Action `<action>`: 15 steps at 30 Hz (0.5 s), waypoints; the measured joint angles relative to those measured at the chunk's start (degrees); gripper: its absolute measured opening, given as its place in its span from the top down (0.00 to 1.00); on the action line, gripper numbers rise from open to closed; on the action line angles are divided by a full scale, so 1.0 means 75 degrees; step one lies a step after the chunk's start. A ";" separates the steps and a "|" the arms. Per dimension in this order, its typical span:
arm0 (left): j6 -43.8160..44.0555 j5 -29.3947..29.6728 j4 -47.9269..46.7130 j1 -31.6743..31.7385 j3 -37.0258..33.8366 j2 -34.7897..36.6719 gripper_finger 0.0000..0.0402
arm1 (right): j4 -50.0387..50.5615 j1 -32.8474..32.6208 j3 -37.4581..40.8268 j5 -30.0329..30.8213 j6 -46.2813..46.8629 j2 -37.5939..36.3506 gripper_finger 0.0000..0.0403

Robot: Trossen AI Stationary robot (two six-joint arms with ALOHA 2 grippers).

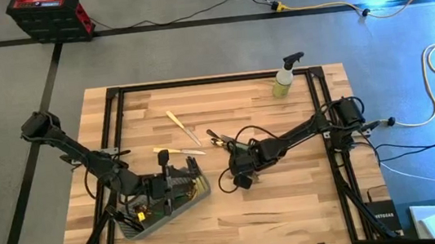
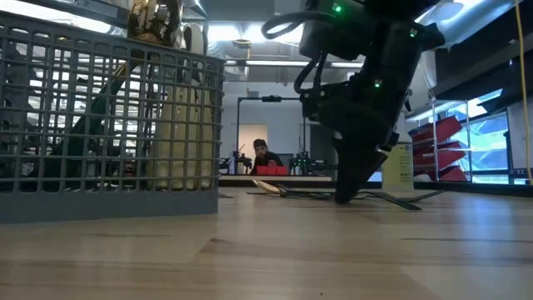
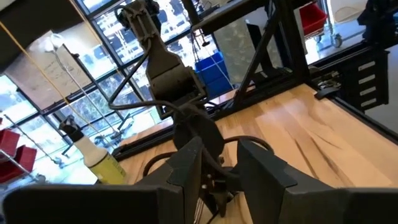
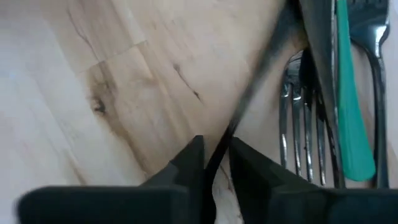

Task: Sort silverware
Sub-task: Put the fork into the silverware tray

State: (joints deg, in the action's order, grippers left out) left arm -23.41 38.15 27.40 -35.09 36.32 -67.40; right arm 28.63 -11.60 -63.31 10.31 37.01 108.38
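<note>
My right end effector (image 4: 216, 163) is down on the wooden worktop (image 1: 292, 204) near its middle, its two dark fingers (image 4: 186, 163) nearly pressed together around the slim dark handle (image 4: 249, 93) of one utensil that still lies flat on the wood. Just beside that handle lies a small cluster of silverware: a fork (image 4: 298, 124) with its tines pointing toward my wrist camera, a piece with a green handle (image 4: 351, 118), and other dark stems touching or overlapping one another. From above, this cluster (image 1: 224, 142) sits at the tip of my right arm, which reaches in from the right edge. A cream-handled piece (image 1: 183, 128) lies alone on the bare boards farther back, and another cream-handled one (image 1: 173, 151) lies closer to the grey wire-mesh caddy (image 1: 169, 205). My left end effector (image 3: 217, 174) hovers over that caddy at the front left of the worktop, its fingers (image 3: 183, 177) held slightly apart with nothing between them. The caddy already holds several pieces standing upright, gold heads (image 2: 154, 21) showing above the rim and green and cream handles behind the mesh. A yellow-green spray bottle (image 1: 285, 77) stands near the back right corner. A person (image 2: 263, 156) sits far off in the room beyond.
</note>
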 joint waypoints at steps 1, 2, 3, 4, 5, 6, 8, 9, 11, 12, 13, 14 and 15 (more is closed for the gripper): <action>-0.0033 -0.0003 0.0003 0.0000 0.0000 0.0000 0.78 | -0.0013 0.0000 0.0000 -0.0053 -0.0001 0.0000 0.94; -0.0100 -0.0006 0.0000 0.0000 0.0000 0.0000 0.78 | -0.0016 0.0000 0.0000 -0.0069 -0.0004 0.0000 0.97; -0.0103 -0.0003 0.0006 0.0000 0.0000 0.0000 0.78 | -0.0018 0.0000 0.0000 -0.0074 -0.0011 0.0000 0.98; -0.0104 -0.0003 0.0017 0.0000 0.0000 0.0000 0.78 | -0.0015 0.0000 0.0000 -0.0077 -0.0006 0.0000 0.98; -0.0106 -0.0003 0.0020 0.0000 0.0000 0.0000 0.78 | -0.0015 -0.0003 0.0000 -0.0080 -0.0006 0.0000 0.97; -0.0122 -0.0003 0.0020 0.0000 0.0000 0.0000 0.78 | -0.0012 -0.0003 0.0000 -0.0094 -0.0006 0.0000 0.97; -0.0137 -0.0003 0.0020 0.0000 0.0000 0.0000 0.78 | -0.0007 -0.0028 0.0000 -0.0151 -0.0006 0.0000 0.98; -0.0137 -0.0003 0.0025 0.0000 0.0000 0.0000 0.78 | -0.0004 -0.0052 0.0002 -0.0181 -0.0006 -0.0007 0.99; -0.0139 -0.0003 0.0025 0.0000 0.0000 0.0000 0.78 | 0.0025 -0.0114 0.0007 -0.0205 -0.0017 -0.0055 0.99; -0.0138 -0.0003 0.0024 0.0000 0.0000 0.0000 0.78 | 0.0106 -0.0179 -0.0011 -0.0215 -0.0024 -0.0089 0.99; -0.0136 -0.0003 0.0026 0.0000 0.0000 0.0000 0.78 | 0.0263 -0.0252 -0.0046 -0.0282 -0.0053 -0.0133 0.99; -0.0138 -0.0003 0.0028 0.0000 0.0000 0.0000 0.78 | 0.0429 -0.0344 -0.0097 -0.0330 -0.0118 -0.0184 0.99; -0.0136 -0.0003 0.0035 0.0000 0.0000 0.0000 0.78 | 0.0539 -0.0429 -0.0168 -0.0319 -0.0176 -0.0258 0.99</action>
State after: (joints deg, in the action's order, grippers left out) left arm -24.43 38.13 27.66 -35.09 36.32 -67.40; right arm 32.67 -14.81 -64.57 7.92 35.70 106.44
